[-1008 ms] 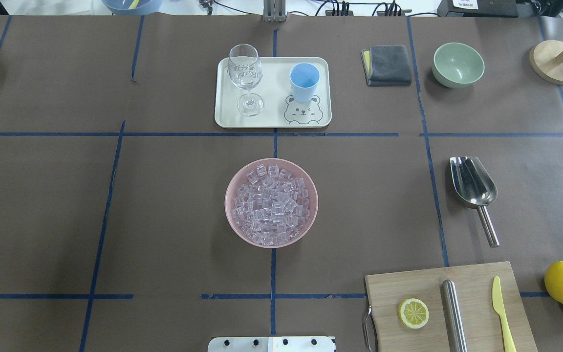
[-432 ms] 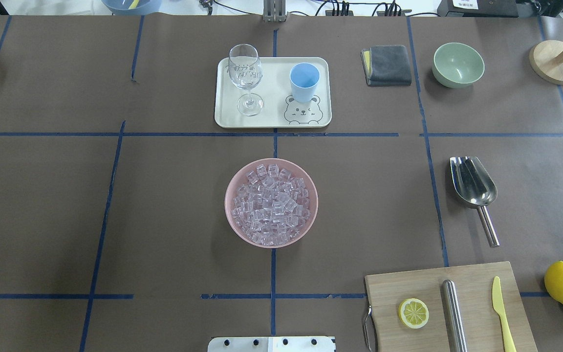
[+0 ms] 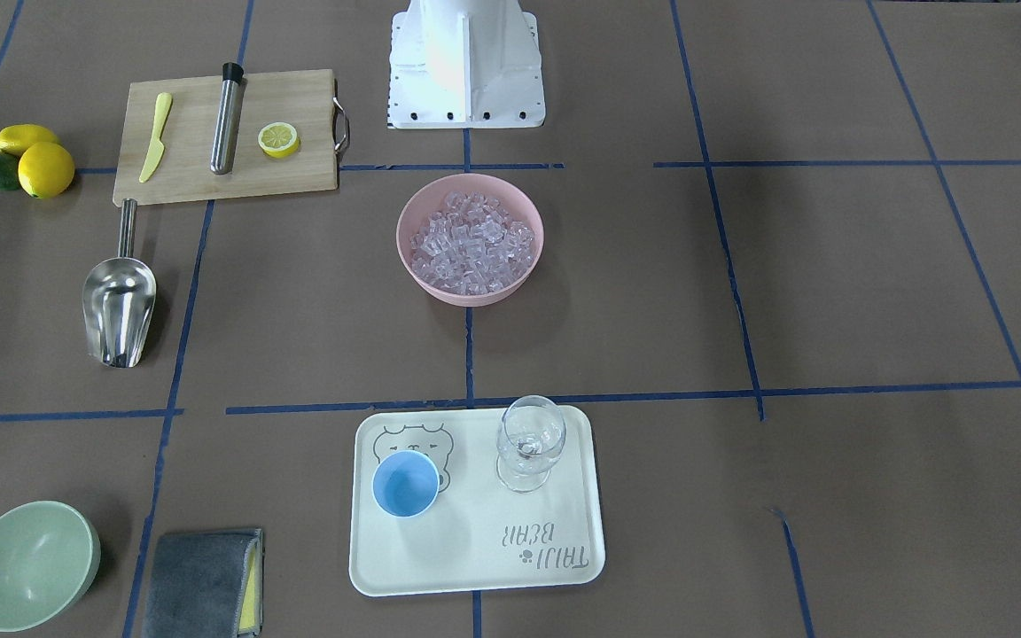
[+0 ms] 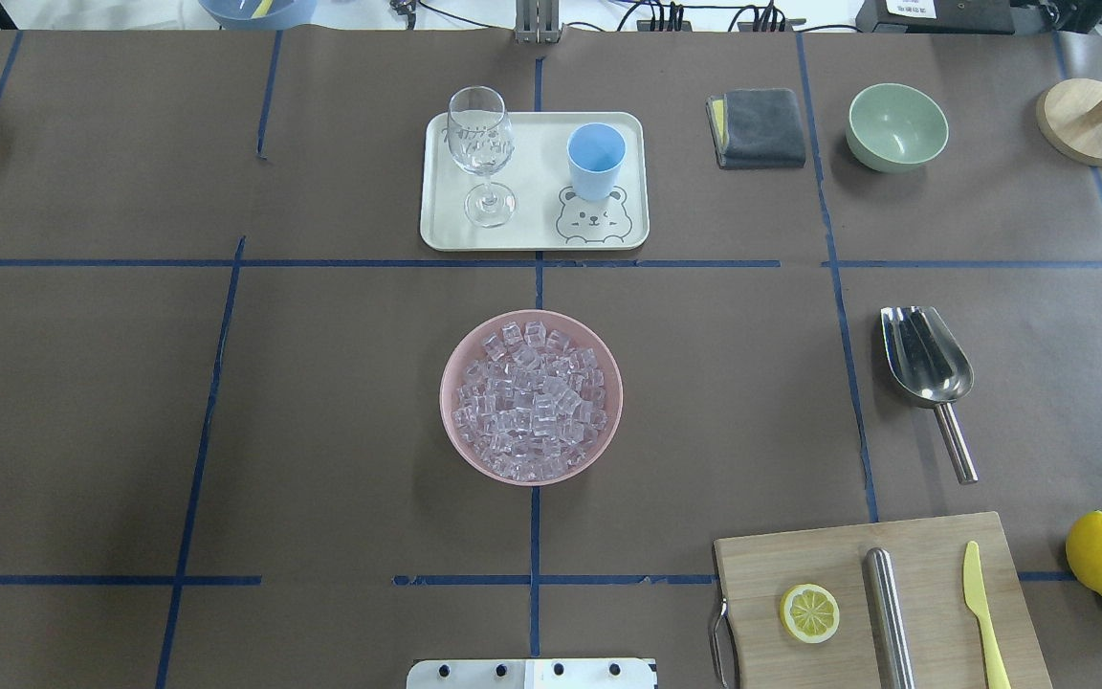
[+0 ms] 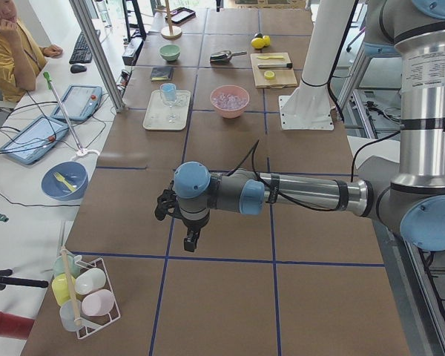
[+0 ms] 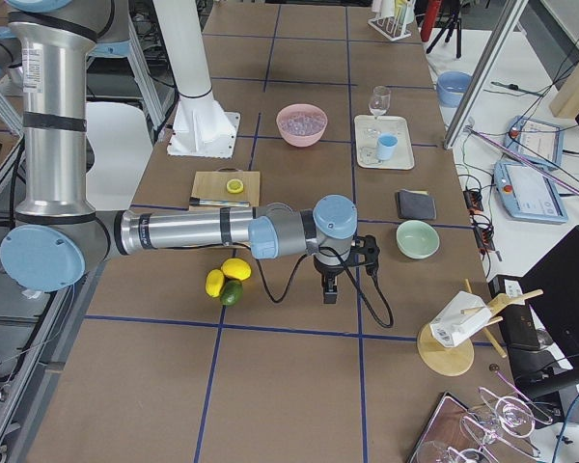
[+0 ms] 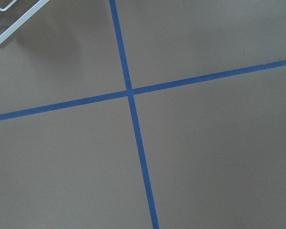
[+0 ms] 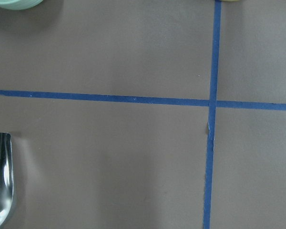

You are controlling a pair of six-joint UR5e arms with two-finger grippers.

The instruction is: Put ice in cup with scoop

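- Nothing on the table is seen to have shifted since the earlier overhead pictures: the scoop [image 4: 926,364], the cup [image 4: 596,160] and the ice [image 4: 530,400] are found where they were.
- The ice is heaped in a pink bowl [image 4: 448,378] at the table's middle, in front of the robot's base.
- The cup is stood upright on a cream tray [image 4: 537,234] beyond the bowl, beside a wine glass [image 4: 482,153].
- The scoop is laid flat on the robot's right side, well apart from the bowl, with its handle pointed toward a wooden cutting board [image 4: 800,560]. It is touched by neither gripper.
- The left gripper [image 5: 190,239] is pointed down over bare brown paper, well apart from the task's things. Whether its jaws are parted or closed cannot be told.
- The right gripper [image 6: 329,289] is pointed down between the lemons [image 6: 230,275] and a green bowl [image 6: 417,238]. The scoop's edge is caught at the lower left of its wrist view. How far it is parted cannot be told.
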